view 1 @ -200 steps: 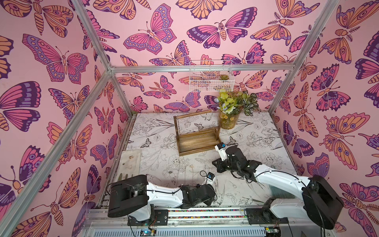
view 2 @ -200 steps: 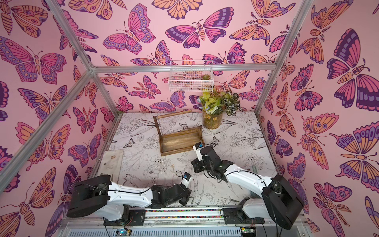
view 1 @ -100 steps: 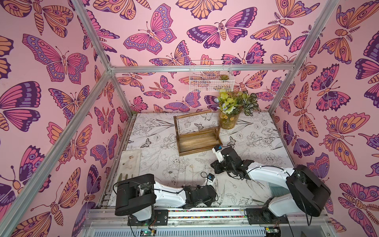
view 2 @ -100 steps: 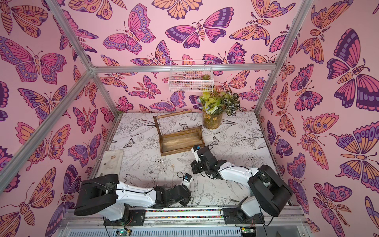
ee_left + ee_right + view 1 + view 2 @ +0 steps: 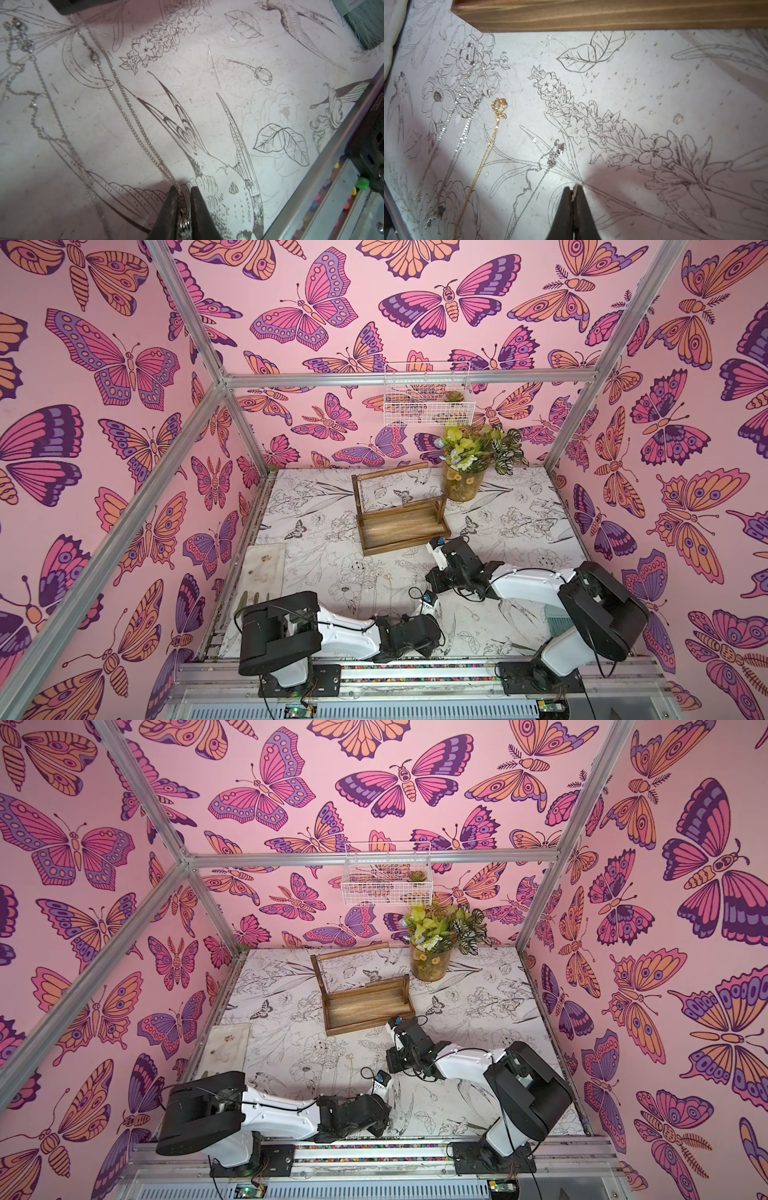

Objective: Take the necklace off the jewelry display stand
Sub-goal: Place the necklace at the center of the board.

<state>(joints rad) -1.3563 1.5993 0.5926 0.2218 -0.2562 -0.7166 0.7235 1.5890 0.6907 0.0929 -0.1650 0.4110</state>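
The brown wooden jewelry display stand [image 5: 399,526] [image 5: 365,1011] stands mid-table, and its bars look bare; its base edge [image 5: 591,16] shows in the right wrist view. A thin silver necklace [image 5: 124,108] lies stretched on the table between my two grippers. My left gripper [image 5: 184,190] [image 5: 436,622] is low near the table's front, its jaws nearly together with the chain and a shiny bead loose between them. Just in front of the stand, my right gripper [image 5: 572,188] [image 5: 434,583] is shut, with a pale bit of chain at its tips.
Several other chains lie on the table, among them a gold one [image 5: 496,124] and a silver one with a pendant [image 5: 556,149]. A flower vase [image 5: 463,485] stands behind the stand, below a white wire basket [image 5: 428,402]. A pale cloth [image 5: 264,568] lies left. The metal front rail [image 5: 332,145] is close.
The right gripper has come down lower by the stand's front corner. The left gripper has stayed near the front edge.
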